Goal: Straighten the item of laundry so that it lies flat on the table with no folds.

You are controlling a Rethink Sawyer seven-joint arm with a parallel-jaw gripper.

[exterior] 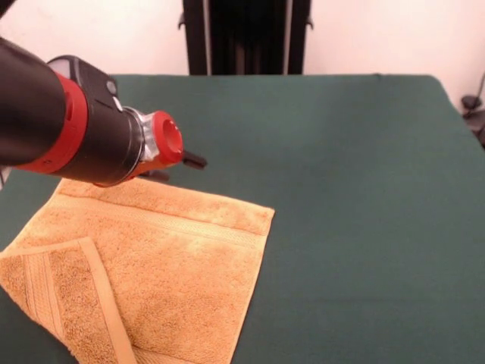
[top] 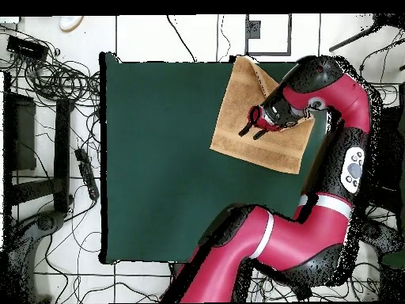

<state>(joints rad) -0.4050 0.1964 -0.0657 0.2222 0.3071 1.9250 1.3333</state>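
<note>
The golden-orange towel (exterior: 174,265) lies at the near left part of the dark green table (exterior: 364,197). It is mostly spread out, but its near left corner (exterior: 68,296) is folded over onto the towel, with the woven band showing. My gripper (exterior: 178,168) hangs above the towel's far part without touching it. Its two black fingertips stand apart with nothing between them. In the overhead view the gripper (top: 255,125) is over the towel (top: 233,134), and the arm hides part of the towel's right side and top corner.
The black pedestal (exterior: 246,38) stands at the table's far side. The towel lies close to the table's edge (top: 261,62) in the overhead view. Cables and black gear (top: 55,87) lie on the floor beside the table (top: 158,158).
</note>
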